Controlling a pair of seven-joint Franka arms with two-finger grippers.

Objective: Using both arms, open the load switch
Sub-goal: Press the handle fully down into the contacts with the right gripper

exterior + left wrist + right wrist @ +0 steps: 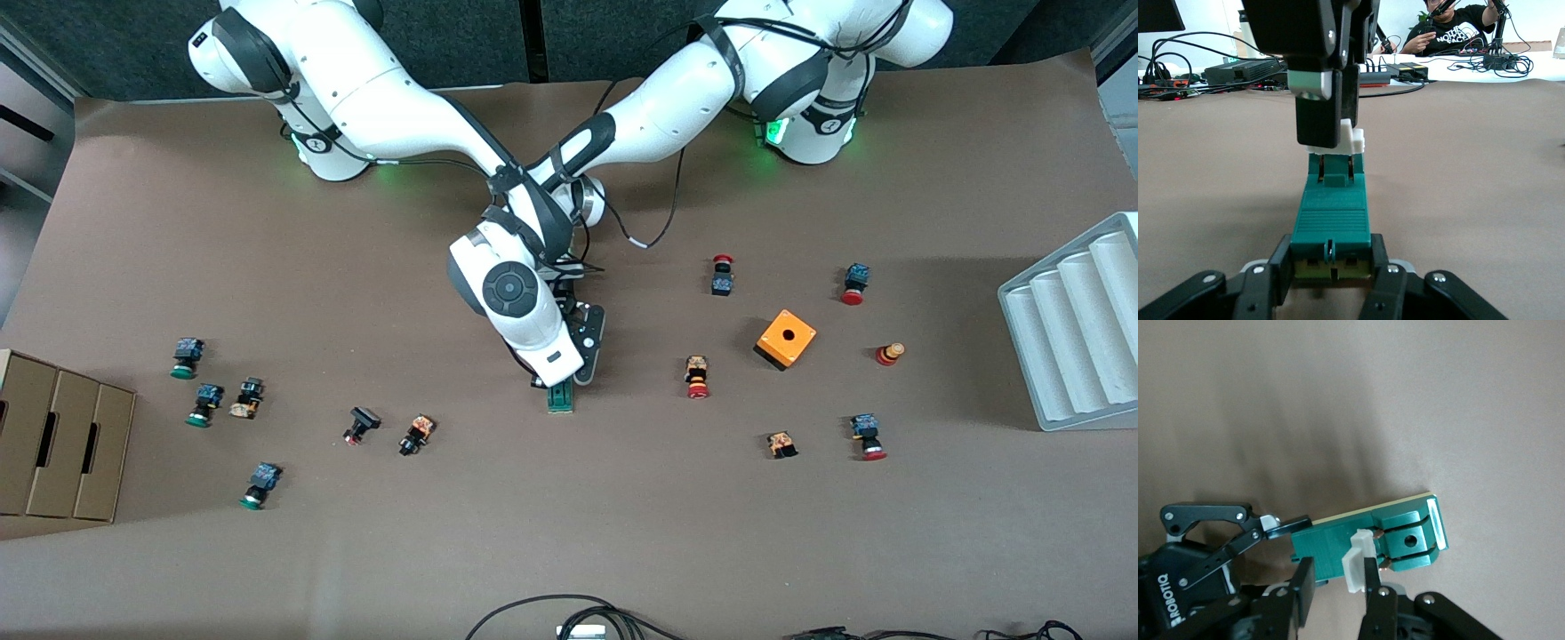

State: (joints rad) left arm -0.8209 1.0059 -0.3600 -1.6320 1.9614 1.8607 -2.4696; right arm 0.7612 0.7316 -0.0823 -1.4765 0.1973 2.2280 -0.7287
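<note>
The dark green load switch (560, 400) lies flat on the brown table, midway between the two arms' ends. In the left wrist view my left gripper (1331, 263) is shut on the end of the load switch (1331, 220) that points toward the bases. The right hand hides this gripper in the front view. My right gripper (556, 378) comes down from above. In the right wrist view the right gripper (1336, 580) straddles the load switch (1331, 543), one finger pressed against the white end piece (1355, 563). That white end piece (1355, 141) stands raised above the green body.
Red-capped and green-capped push buttons lie scattered toward both ends of the table. An orange cube (785, 339) sits toward the left arm's end, with a grey ribbed tray (1080, 329) at that edge. A cardboard box (53, 444) stands at the right arm's end. Cables (569, 618) lie at the nearest edge.
</note>
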